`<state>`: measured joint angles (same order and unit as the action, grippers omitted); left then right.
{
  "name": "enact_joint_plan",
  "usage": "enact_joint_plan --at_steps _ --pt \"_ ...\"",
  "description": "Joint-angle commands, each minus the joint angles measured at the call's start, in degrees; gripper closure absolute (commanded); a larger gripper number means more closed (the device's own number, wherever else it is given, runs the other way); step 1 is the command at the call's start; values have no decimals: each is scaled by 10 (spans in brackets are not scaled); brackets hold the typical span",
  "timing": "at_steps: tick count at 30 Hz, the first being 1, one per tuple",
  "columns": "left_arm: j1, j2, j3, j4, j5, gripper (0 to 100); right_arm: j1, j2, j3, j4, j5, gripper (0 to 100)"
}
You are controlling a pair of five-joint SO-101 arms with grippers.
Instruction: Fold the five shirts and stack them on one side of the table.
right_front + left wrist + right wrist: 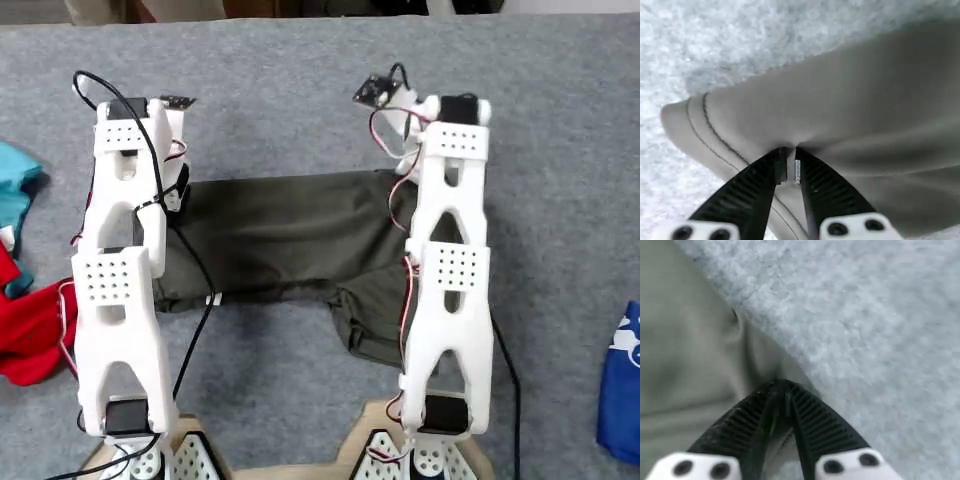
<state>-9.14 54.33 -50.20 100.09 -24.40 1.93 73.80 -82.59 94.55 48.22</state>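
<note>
Shirt (290,240), olive, folded in half lengthwise mid-surface (300,90), far edge pinched at either end by left claw (788,170) and right claw (782,400), each clamped tight on fabric; likely mid-fold, next calling for drawing that edge evenly toward the near edge.

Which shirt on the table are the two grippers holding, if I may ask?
The olive shirt in the middle, pinched by the left gripper and right gripper; red shirt, teal shirt and blue shirt lie apart.
</note>
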Motion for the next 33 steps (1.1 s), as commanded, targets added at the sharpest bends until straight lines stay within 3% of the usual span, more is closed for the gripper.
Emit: enact_joint_plan --at_steps 1,6,13,19,25,33 --pt "-27 13 -38 6 -8 951 26 0 -25 -15 4 975" --pt "-61 44 -41 6 -29 951 52 0 -23 -18 33 975" --pt "-47 30 -41 7 -28 951 56 -5 -29 -9 35 975" --pt "21 -119 4 10 -11 952 26 -63 -133 79 58 974" --pt "99 -363 253 8 -15 979 13 -229 -20 79 69 974" --pt "84 -579 542 6 -55 980 19 -504 352 76 124 974"
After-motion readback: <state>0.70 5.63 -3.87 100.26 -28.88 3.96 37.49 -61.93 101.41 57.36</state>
